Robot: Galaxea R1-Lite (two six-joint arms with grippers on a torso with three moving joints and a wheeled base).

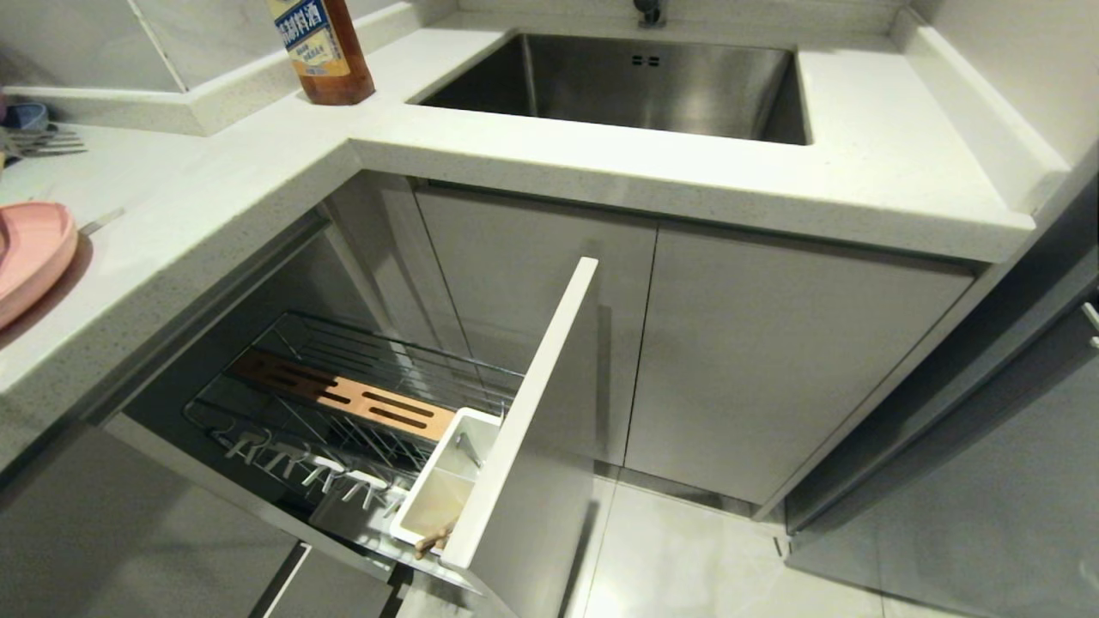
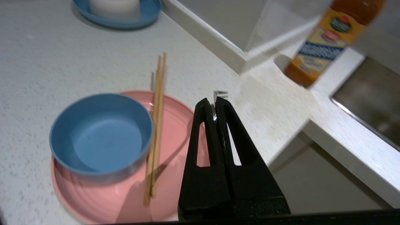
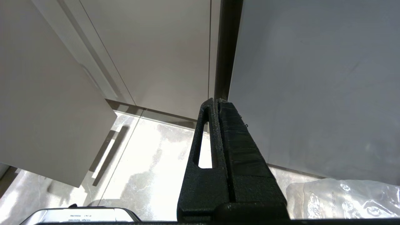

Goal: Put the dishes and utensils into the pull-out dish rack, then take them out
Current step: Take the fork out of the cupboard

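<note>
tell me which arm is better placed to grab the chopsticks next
Left. Its end effector hangs over the counter beside the chopsticks on the pink plate; the right end effector faces cabinet doors near the floor.

Bowl (image 2: 100,134) sits on plate (image 2: 175,156), chopsticks (image 2: 155,131) lying across plate, just beside bowl. Plate on countertop (image 1: 215,172), left of sink (image 1: 635,81); bottle (image 1: 326,51) at the corner behind. Pull-out dish rack (image 1: 343,403) below counter, utensil cup (image 1: 446,481) at its front panel (image 1: 532,446).
</note>
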